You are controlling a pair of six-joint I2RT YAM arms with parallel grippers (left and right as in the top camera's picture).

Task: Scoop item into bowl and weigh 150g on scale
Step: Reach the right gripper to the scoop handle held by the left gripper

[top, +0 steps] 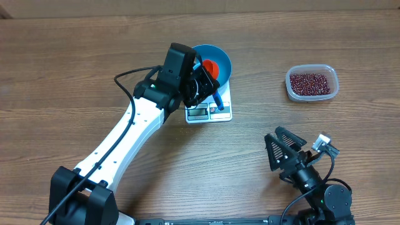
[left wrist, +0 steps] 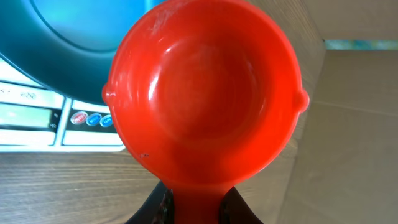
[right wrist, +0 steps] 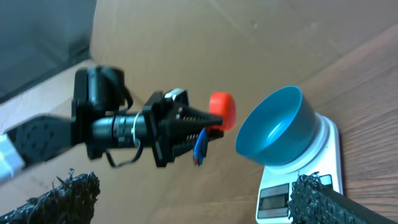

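Note:
A bright blue bowl (top: pixel 220 55) stands on the white scale (top: pixel 209 113) at mid-table. My left gripper (top: pixel 209 76) is shut on the handle of a red scoop (top: pixel 211 67), held over the bowl's near side. In the left wrist view the scoop (left wrist: pixel 205 93) is empty, with the bowl (left wrist: pixel 74 37) and the scale's display (left wrist: pixel 31 118) behind it. The beans (top: pixel 309 82) lie in a clear tub at the back right. My right gripper (top: pixel 284 149) rests open at the front right, holding nothing. From its wrist view the bowl (right wrist: pixel 273 127) shows no beans.
The clear tub (top: pixel 291 89) sits well to the right of the scale, apart from both arms. The left arm reaches diagonally from the front left across the wooden table (top: pixel 75 69). Brown cardboard walls stand behind the table.

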